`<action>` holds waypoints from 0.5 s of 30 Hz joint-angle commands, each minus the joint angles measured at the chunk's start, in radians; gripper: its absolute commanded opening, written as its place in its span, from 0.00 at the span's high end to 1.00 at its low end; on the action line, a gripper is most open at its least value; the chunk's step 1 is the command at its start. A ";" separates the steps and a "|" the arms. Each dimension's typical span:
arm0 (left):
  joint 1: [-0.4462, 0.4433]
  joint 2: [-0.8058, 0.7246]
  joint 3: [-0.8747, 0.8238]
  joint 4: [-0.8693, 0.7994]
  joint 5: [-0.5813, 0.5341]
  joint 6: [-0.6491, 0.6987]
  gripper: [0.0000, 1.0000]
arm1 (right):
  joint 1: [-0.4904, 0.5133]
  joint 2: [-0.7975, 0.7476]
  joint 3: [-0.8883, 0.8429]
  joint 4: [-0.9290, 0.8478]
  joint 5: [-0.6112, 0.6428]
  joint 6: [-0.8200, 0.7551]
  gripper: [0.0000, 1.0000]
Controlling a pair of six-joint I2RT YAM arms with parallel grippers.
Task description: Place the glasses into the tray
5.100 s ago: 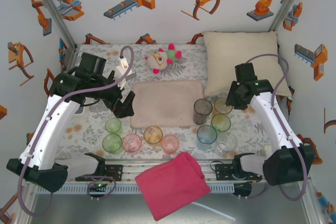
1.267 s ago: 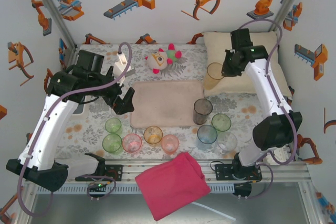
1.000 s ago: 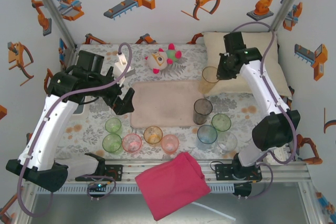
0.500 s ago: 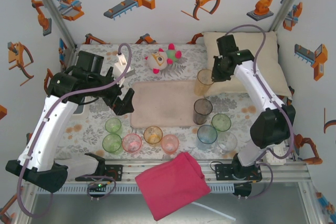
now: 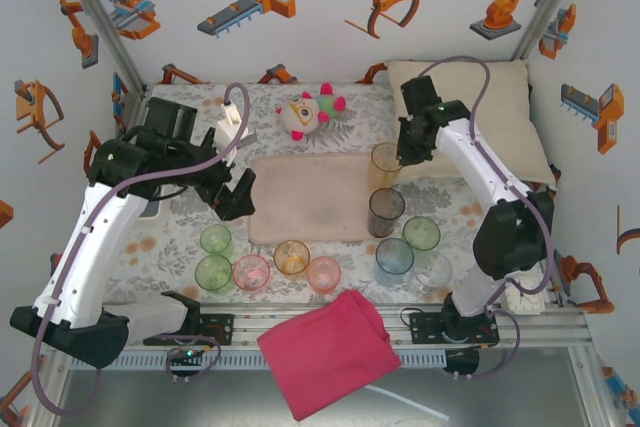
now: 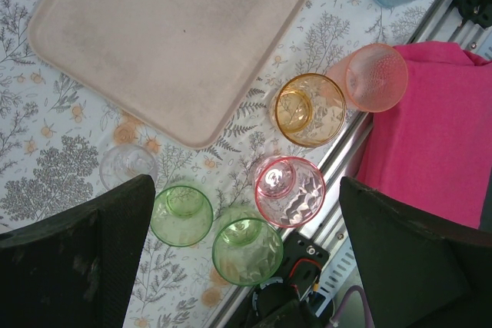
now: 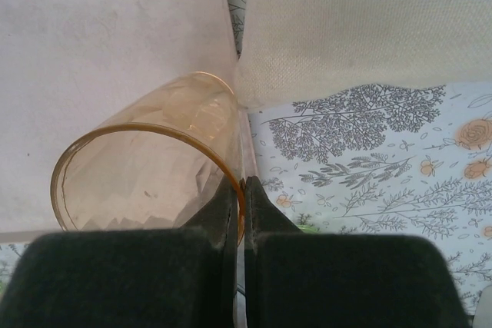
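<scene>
Tumbler, pale amber translucent plastic [image 5: 385, 160]: clamped by its rim wall between the closed fingers of the right gripper [image 5: 398, 150]. It hung tilted just below and ahead of that gripper, over the far right corner of the flat pale pink-beige rectangular tray [image 5: 300, 202]. Whether its base touched the tray could not be told. The cream fabric pillow [image 5: 470, 112] lay just beside it on the right.

Left gripper [image 5: 236, 193]: jaws spread wide, nothing between them, poised above the table beside the tray's left edge. Its black fingers [image 6: 77, 266] framed the cups below.

Tumblers, near left group, upright on the floral tablecloth [image 6: 46, 190] off the tray's near edge: two green [image 6: 181, 215] [image 6: 247, 251], one pink [image 6: 290, 190], one orange [image 6: 310, 110], one salmon [image 6: 375, 77], and a small clear one [image 6: 128, 165].

Tumblers, near right group: tall smoky grey tumbler [image 5: 386, 210] on the tray's near right corner; green [image 5: 421, 233], blue [image 5: 394, 256] and clear [image 5: 432, 271] ones close together nearer the arm bases.

Cloth, magenta fabric [image 5: 328, 352]: draped over the table's near rail.
</scene>
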 commanded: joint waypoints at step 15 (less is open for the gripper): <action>-0.002 -0.025 -0.007 0.003 0.017 -0.008 0.03 | 0.027 -0.001 -0.071 0.062 0.050 0.041 1.00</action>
